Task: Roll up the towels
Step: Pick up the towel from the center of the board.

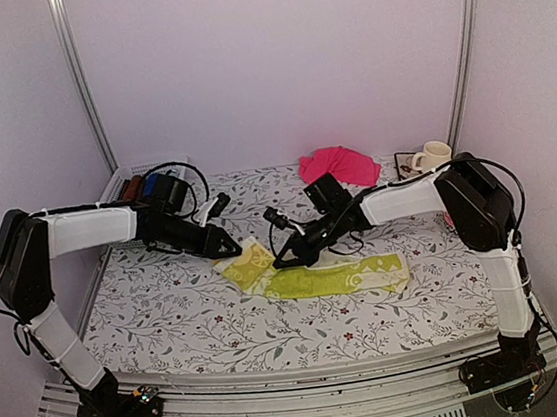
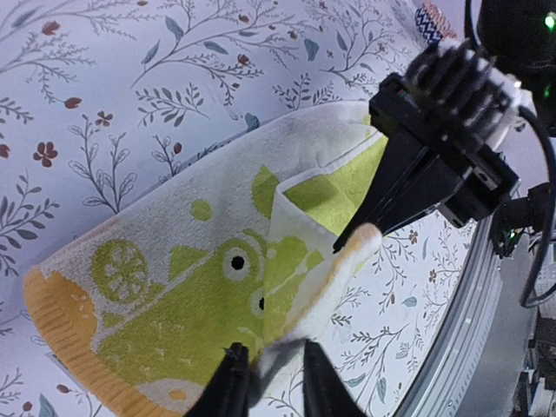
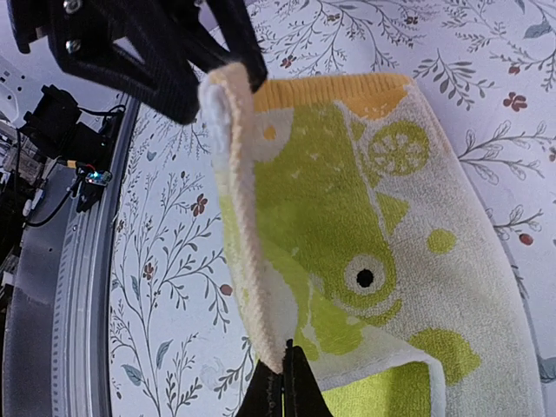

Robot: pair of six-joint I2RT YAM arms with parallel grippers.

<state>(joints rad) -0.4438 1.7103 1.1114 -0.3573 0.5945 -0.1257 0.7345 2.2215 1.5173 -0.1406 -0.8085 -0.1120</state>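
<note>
The lime-yellow towel (image 1: 317, 277) lies stretched out at mid-table, its left end lifted into a fold. In the left wrist view the towel (image 2: 191, 287) shows its lemon and frog pattern, and my left gripper (image 2: 269, 352) has its jaws slightly apart with the raised white edge loose between them. My right gripper (image 3: 287, 352) is shut on the other end of that raised folded edge of the towel (image 3: 347, 217). Both grippers meet over the towel's left end, left gripper (image 1: 231, 246) and right gripper (image 1: 284, 260). The hot pink towel (image 1: 339, 164) lies crumpled at the back.
A white basket (image 1: 150, 183) with dark cloth rolls stands at the back left, behind my left arm. A cream mug (image 1: 434, 156) sits at the back right. The floral cloth ends at a metal rail (image 1: 312, 416) along the near edge.
</note>
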